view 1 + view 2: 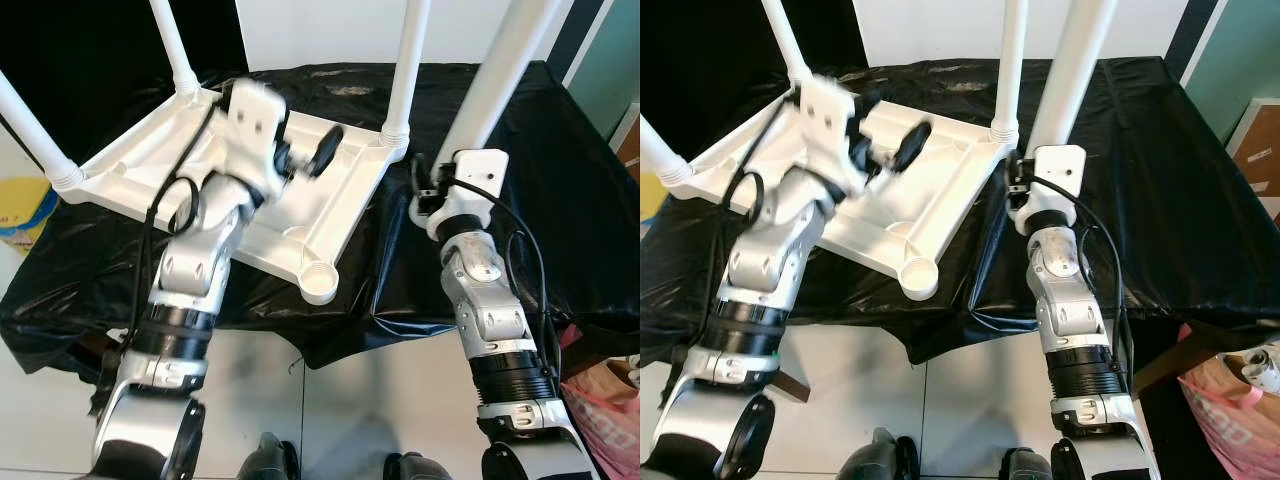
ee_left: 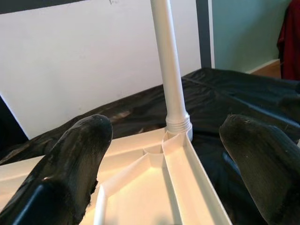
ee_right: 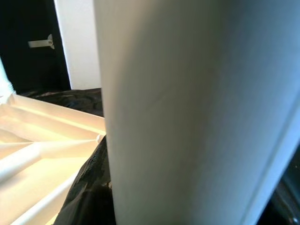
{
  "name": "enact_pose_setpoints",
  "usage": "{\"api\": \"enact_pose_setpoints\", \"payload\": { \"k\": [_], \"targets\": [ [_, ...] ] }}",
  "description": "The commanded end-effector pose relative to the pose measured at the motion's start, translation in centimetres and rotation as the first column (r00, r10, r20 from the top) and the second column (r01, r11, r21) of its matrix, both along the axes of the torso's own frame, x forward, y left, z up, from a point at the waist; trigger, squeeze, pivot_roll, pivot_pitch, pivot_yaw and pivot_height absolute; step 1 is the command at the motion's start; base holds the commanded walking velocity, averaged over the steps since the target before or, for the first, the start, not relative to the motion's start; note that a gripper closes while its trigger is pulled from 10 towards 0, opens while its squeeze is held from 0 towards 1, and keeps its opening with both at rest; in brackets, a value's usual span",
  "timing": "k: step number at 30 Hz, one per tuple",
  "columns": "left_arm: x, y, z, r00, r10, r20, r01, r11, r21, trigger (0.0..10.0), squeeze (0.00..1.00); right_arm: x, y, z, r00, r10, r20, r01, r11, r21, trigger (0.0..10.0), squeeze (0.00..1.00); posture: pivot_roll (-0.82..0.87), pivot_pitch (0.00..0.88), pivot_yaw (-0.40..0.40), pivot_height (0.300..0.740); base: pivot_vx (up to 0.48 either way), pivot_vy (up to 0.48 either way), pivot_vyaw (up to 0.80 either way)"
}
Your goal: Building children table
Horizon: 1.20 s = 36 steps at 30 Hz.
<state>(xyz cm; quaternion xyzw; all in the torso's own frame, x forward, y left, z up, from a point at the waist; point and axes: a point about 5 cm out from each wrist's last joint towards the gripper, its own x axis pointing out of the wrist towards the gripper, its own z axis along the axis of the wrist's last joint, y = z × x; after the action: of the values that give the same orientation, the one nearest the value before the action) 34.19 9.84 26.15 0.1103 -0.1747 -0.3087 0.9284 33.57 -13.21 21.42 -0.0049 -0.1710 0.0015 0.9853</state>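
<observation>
A white children's table top (image 1: 300,235) lies upside down on a black-covered table. Three white legs stand up from its corners: one at the back right (image 1: 405,70), one at the back (image 1: 172,45), one at the left (image 1: 30,130). The near corner socket (image 1: 320,282) has nothing in it. My left gripper (image 2: 159,159) hovers open over the underside, its fingers (image 1: 325,150) spread wide and pointing toward the back right leg (image 2: 168,70). My right gripper (image 1: 452,165) is shut on a loose white leg (image 1: 505,70), held tilted above the cloth to the right of the table top.
Black plastic sheeting (image 1: 560,200) covers the work table and hangs over its front edge. A yellow and blue object (image 1: 25,205) lies at the far left. A pink bag (image 1: 605,410) sits on the floor at the right, a cardboard box (image 1: 1255,140) beyond it.
</observation>
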Motion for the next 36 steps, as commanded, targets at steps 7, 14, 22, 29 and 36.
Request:
{"api": "enact_pose_setpoints", "payload": {
  "k": [7,14,22,29,36],
  "targets": [
    [-0.8,-0.3,-1.1,1.000,-0.022,-0.017,0.023,0.999,0.028,10.0,0.00,-0.3,0.1,0.2,1.000,0.005,0.031,-0.004,0.999,-0.040,10.0,0.00,0.00,0.087,-0.005,0.740,0.000,0.000,0.00],
    [-1.5,-0.6,-2.7,0.991,-0.109,-0.072,0.115,0.990,0.080,10.0,0.00,-0.4,0.3,0.0,0.999,0.021,0.032,-0.019,0.998,-0.059,10.0,0.00,-0.01,0.087,-0.002,0.740,0.000,0.000,0.00],
    [-2.6,1.5,-7.1,0.965,-0.143,-0.219,0.207,0.931,0.301,10.0,0.00,-1.1,1.0,-1.0,0.999,0.051,0.014,-0.050,0.994,-0.095,10.0,0.00,-0.01,0.081,0.005,0.740,0.000,0.000,0.00],
    [-3.1,3.2,-9.0,0.942,-0.107,-0.319,0.228,0.900,0.370,10.0,0.00,-1.2,1.2,-1.1,0.998,0.056,0.010,-0.054,0.993,-0.100,10.0,0.00,0.00,0.081,0.001,0.740,0.000,0.000,0.00],
    [-3.0,5.1,-9.8,0.933,-0.037,-0.359,0.190,0.896,0.402,10.0,0.00,-1.2,1.2,-1.1,0.998,0.057,0.012,-0.055,0.993,-0.106,10.0,0.00,-0.01,0.083,0.001,0.740,0.000,0.000,0.00]
  ]
}}
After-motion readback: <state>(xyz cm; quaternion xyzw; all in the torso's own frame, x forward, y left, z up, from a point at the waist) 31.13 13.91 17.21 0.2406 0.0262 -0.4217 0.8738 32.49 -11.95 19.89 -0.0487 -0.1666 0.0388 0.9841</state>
